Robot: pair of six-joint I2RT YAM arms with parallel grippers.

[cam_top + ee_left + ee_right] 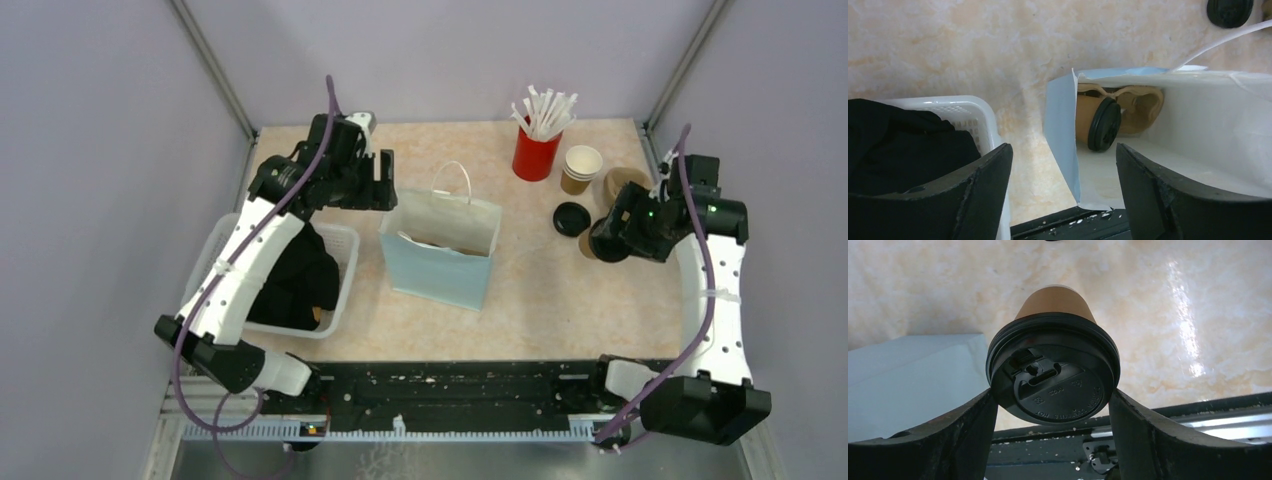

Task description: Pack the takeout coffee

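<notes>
At the right side of the table (560,300), well right of the pale blue bag (440,262): lidded cup (1054,370). Long axis from black lid, facing the wrist camera, down to brown base nearest the table. Roughly upright, exact tilt hard to judge. Cannot tell whether standing on the table or lifted off it.

Right gripper (1053,392): spread fairly wide, fingers (973,435) against the lid rim, one on each side. Clamped on this cup.

Inside the bag: second lidded cup (1098,122), lying on its side on the bag floor. Long axis level, base toward the end wall nearest the basket, lid toward the bag's interior. Rests against a crumpled brown paper shape (1143,102) behind it, not identifiable.

Left gripper (1064,147): spread wide, nothing between the fingers. Hangs above the bag's left corner.

Around:
- White basket (340,240) with black cloth (300,280), just left of the bag.
- Loose black lid (571,218) flat on the table, between bag and right gripper.
- Open unlidded cup (581,165) and red cup of straws (537,150), upright, farther back.
- Bag mouth open, white handle (455,180) standing up.
</notes>
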